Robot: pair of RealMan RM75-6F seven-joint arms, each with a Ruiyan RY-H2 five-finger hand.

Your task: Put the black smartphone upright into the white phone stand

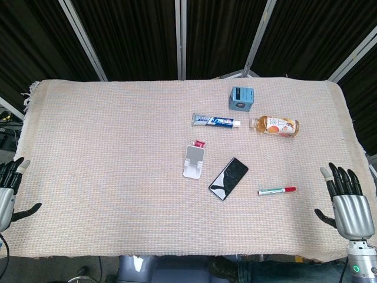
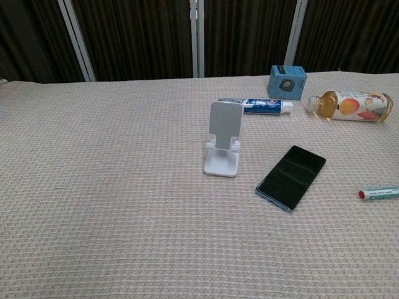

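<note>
Nearest the camera: both hands at the front edge of the worktop, seen in the head view only. Right hand at the front right corner, fingers spread and pointing up, thumb out to the side, grasping nothing. Left hand mostly cut off at the frame's left edge; what shows is likewise released, fingers apart, nothing in them. Neither touches any object.

Ahead of the right fingers and inward: a red-and-white marker pen lying flat. Further inward, the black smartphone lies flat on the woven cloth, screen up, set diagonally, well apart from both hands though closer to the right one. Just beside it, on the side toward the left hand, the white phone stand sits upright with its cradle vacant; phone and stand near each other but not touching. A small red-pink item sits just behind the stand.

Beyond those, far from all fingers: toothpaste tube and a drink bottle, both on their sides, then a small blue box farthest back.

Progress, as judged: nothing done yet. Phone untouched, stand vacant. Everything is left: reach, lift the phone off the cloth, turn it upright, seat it in the cradle. A flat phone on cloth will likely be awkward to get under.
</note>
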